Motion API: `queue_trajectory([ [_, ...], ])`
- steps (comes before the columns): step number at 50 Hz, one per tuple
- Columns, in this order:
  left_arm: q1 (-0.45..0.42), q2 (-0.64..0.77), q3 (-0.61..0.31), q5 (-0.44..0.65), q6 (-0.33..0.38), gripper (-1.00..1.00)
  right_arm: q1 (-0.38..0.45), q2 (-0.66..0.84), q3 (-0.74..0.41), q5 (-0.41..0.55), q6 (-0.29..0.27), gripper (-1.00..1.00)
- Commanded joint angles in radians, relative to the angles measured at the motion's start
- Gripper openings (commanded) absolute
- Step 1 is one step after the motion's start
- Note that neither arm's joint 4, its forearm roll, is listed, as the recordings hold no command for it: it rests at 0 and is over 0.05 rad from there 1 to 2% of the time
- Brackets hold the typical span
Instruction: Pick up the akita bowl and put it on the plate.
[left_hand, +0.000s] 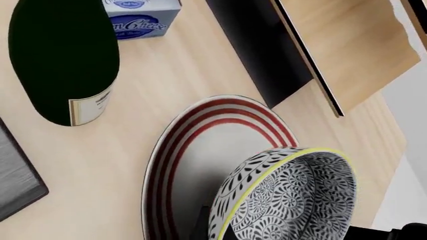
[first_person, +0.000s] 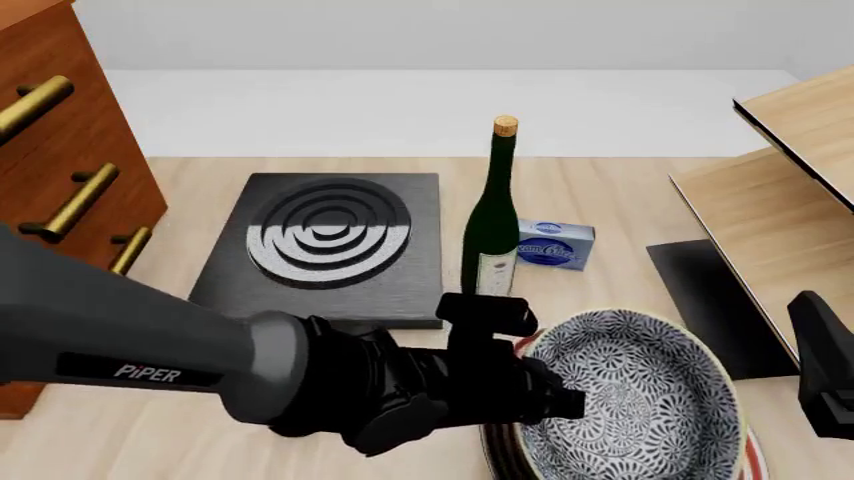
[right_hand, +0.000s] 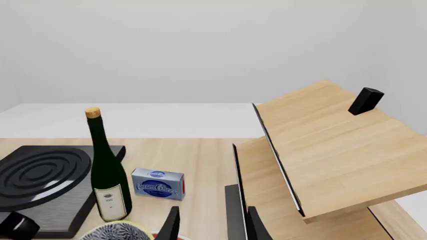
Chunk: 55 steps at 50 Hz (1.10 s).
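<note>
I am holding the akita bowl (first_person: 638, 398) over the plate (left_hand: 200, 165) | left tool (first_person: 561, 400) is pinching its rim | bowl looks tilted, so I am judging lowering and letting go are left.

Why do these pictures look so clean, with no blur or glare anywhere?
Front view: flat, even lighting, sharp edges on the wine bottle. Left wrist view: the akita bowl is crisp though close, without glare. Right wrist view: the shelf casts only soft shade.
</note>
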Motion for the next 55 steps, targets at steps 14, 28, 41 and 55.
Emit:
queue_trajectory([
  [14,0.003,0.021,0.0,-0.014,0.007,-1.0,0.0,0.0,0.0,0.0,0.0,1.0],
  [28,-0.01,0.04,0.011,-0.027,0.006,-1.0,0.0,0.0,0.0,0.0,0.0,1.0],
  [41,0.007,-0.021,-0.011,0.03,0.043,1.0,0.0,0.0,0.0,0.0,0.0,1.0],
  [55,0.055,-0.201,-0.06,0.144,0.111,1.0,0.0,0.0,0.0,0.0,0.0,1.0],
])
